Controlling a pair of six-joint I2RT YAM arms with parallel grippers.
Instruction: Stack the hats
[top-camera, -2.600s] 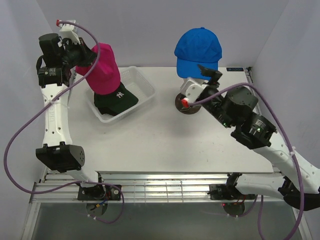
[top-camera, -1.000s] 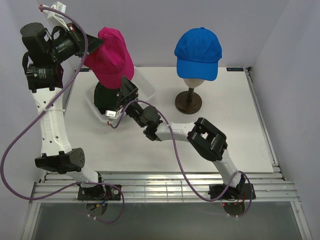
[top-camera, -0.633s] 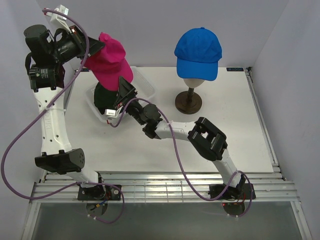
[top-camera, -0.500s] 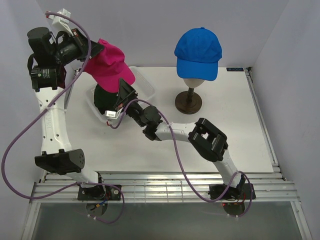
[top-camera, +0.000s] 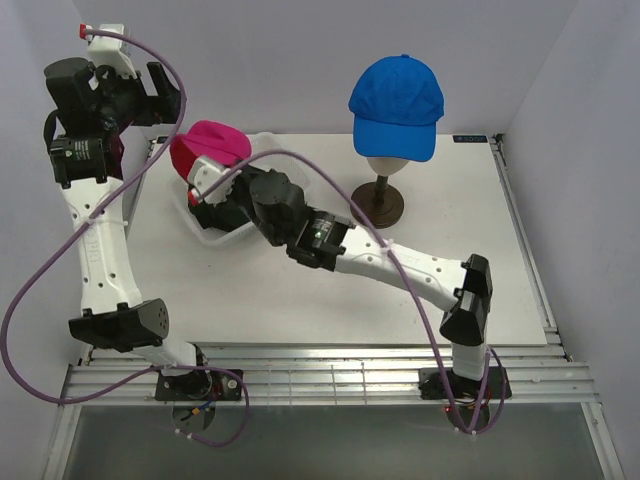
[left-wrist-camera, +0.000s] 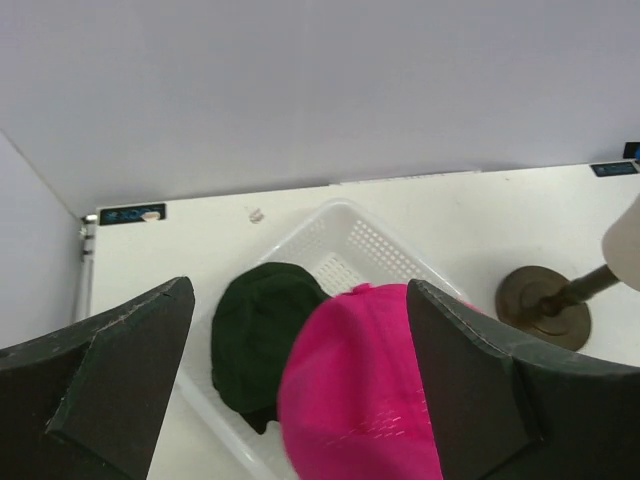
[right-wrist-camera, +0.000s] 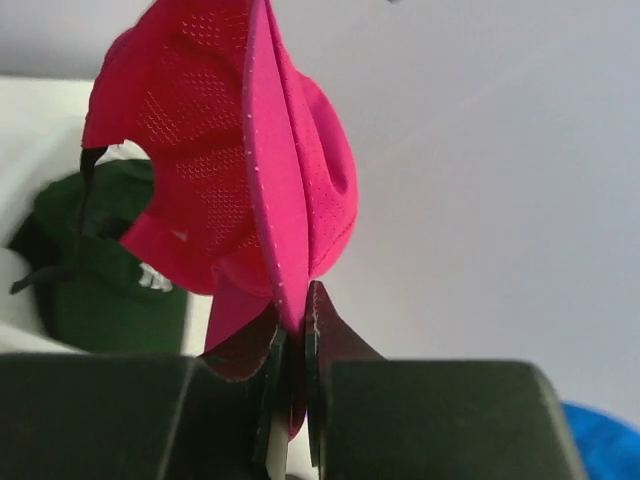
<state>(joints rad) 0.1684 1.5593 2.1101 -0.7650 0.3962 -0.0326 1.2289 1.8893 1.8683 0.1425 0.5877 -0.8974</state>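
Magenta pink fabric baseball cap (right-wrist-camera: 250, 170): edge clamped in right pincer (right-wrist-camera: 290, 330), above white mesh plastic basket (left-wrist-camera: 370, 250), 10 o'clock on tabletop (top-camera: 230, 290). Left pincer (left-wrist-camera: 300, 300): spread wide.

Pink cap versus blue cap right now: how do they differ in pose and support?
The pink cap hangs in the air, pinched at its brim by the right gripper; the blue cap sits on the mannequin head. The pink cap is tipped on edge, its inside showing in the right wrist view; the blue cap sits upright, crown up. Both are plain fabric caps with no logo showing.
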